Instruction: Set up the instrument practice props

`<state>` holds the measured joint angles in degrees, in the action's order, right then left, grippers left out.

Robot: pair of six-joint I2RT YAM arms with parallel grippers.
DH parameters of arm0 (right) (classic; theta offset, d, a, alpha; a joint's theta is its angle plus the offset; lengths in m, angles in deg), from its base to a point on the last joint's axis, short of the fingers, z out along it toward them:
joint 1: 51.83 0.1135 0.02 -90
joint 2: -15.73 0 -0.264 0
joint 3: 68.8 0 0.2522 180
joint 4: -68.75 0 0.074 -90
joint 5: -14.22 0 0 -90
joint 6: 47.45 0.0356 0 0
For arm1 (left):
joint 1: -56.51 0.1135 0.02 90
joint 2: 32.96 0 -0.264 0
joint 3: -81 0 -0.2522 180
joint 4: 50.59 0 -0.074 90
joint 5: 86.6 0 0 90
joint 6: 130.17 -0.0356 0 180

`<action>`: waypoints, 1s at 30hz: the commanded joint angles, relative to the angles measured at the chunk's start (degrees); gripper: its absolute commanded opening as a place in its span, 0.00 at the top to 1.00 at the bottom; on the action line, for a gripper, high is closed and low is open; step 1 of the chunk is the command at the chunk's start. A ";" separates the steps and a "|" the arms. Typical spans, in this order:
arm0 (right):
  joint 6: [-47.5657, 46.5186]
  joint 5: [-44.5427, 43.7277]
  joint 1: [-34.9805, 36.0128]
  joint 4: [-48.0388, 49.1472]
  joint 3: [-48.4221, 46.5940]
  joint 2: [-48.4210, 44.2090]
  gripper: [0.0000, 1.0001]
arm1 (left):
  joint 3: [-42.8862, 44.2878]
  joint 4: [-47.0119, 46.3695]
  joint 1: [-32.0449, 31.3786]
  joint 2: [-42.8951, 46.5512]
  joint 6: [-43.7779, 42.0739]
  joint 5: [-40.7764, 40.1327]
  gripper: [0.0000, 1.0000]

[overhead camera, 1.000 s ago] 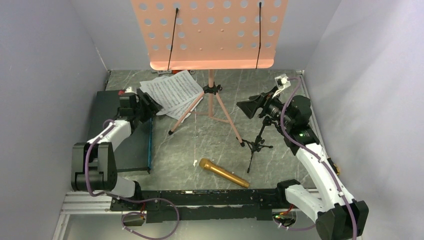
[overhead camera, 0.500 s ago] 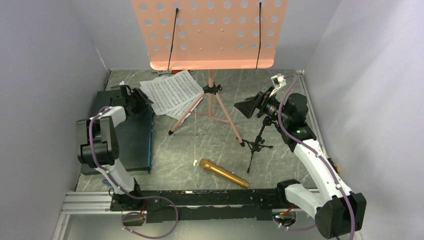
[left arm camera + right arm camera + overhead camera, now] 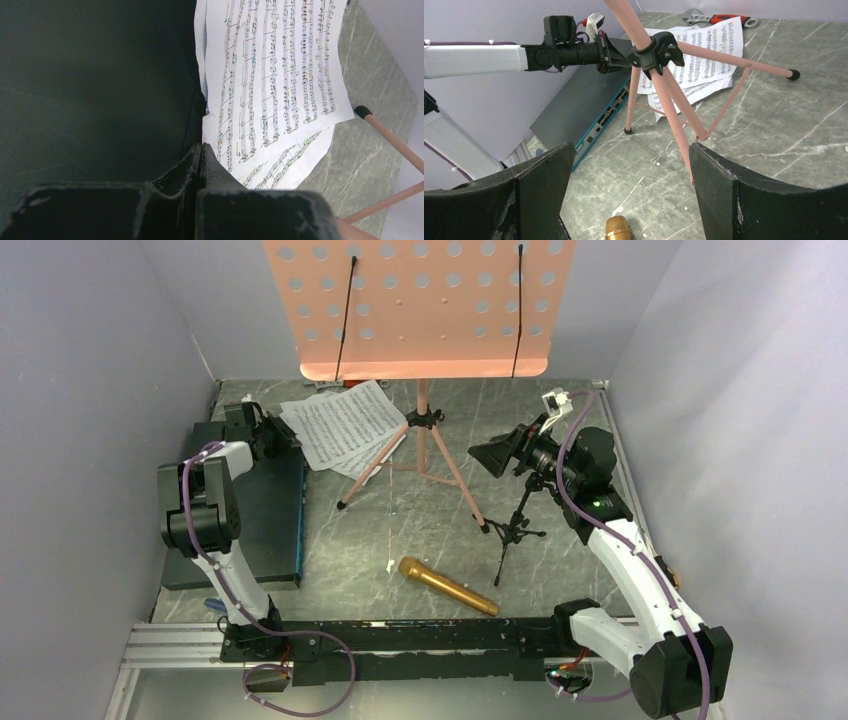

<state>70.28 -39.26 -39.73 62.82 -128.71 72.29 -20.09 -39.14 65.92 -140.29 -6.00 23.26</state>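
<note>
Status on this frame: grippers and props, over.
Left gripper shut at the edge of the sheet-music pages, grip unconfirmed. Right gripper open near the mic stand. Microphone lying on the table. Music stand leg crosses over the pages.

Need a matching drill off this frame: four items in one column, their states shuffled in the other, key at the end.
Column A
1. gold microphone
2. sheet-music pages
3. left gripper
4. right gripper

Column B
a. fingers spread wide, holding nothing
b. lying on its side on the table
c. fingers shut, tips at the paper's edge
d. flat beside the dark case, not on the pink music stand

Pairs: 1-b, 2-d, 3-c, 4-a
</note>
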 commanded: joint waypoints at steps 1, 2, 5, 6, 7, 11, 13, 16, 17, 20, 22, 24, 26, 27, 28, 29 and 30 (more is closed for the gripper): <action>1.06 0.28 -0.04 2.25 0.79 -1.29 0.11 | 1.75 -0.43 0.09 -0.87 -0.85 0.48 0.97; 0.79 0.45 -0.03 1.84 0.61 -1.27 0.11 | 2.37 0.07 0.08 -1.13 -0.97 0.82 0.97; -0.05 0.20 -0.03 0.18 -0.28 -1.55 0.12 | 3.31 1.37 0.08 -0.93 -1.57 0.82 0.98; -0.20 0.03 -0.03 0.01 -0.40 -1.80 0.11 | 2.96 1.20 0.08 -0.28 -1.64 0.70 0.97; -0.09 -0.17 -0.04 0.29 -0.24 -2.03 0.11 | 2.13 0.53 0.10 0.63 -1.55 0.91 0.97; 0.68 -0.48 -0.02 1.91 0.53 -2.06 0.11 | -1.78 -1.83 0.09 5.91 -0.64 2.56 0.97; 0.37 -0.16 0.01 1.49 0.26 -1.38 0.11 | -4.59 -2.90 0.08 9.01 0.41 3.23 0.97; -0.24 -0.19 -0.03 -0.06 -0.56 -0.81 0.12 | -10.41 -7.29 0.11 14.56 2.91 4.33 0.97; -0.37 -0.28 -0.01 -0.25 -0.68 -0.75 0.12 | -12.43 -7.97 0.02 16.11 3.56 4.48 0.97; -0.39 -0.46 -0.02 -0.47 -0.95 -0.83 0.12 | -15.15 -7.26 -0.14 20.94 4.22 4.91 0.97; 0.01 -0.40 -0.05 0.09 -0.85 -0.83 0.12 | -16.63 -4.99 -0.29 24.48 4.27 4.45 0.97; 1.13 -0.39 -0.01 1.64 0.01 -0.91 0.12 | -18.61 -3.30 -0.35 28.58 4.31 3.82 0.97; 2.24 -0.20 -0.05 3.10 0.83 -0.53 0.12 | -20.28 -0.12 -0.35 32.85 3.03 2.85 0.97; 2.42 0.13 -0.05 3.44 0.92 -0.27 0.12 | -21.17 0.82 -0.36 34.88 2.81 2.39 0.97; 2.42 0.54 0.02 3.30 0.85 0.11 0.12 | -22.22 2.09 -0.20 37.13 2.49 1.24 0.97; 2.28 0.87 -0.04 2.98 0.72 0.61 0.12 | -23.26 4.21 -0.16 39.41 2.28 0.43 0.97; 2.18 1.08 -0.03 2.71 0.70 1.00 0.12 | -24.62 5.24 -0.16 41.46 2.53 -0.62 0.97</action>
<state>71.70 -39.31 -39.73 62.93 -128.12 71.92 -41.44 -39.46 65.79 -106.50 -2.96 25.71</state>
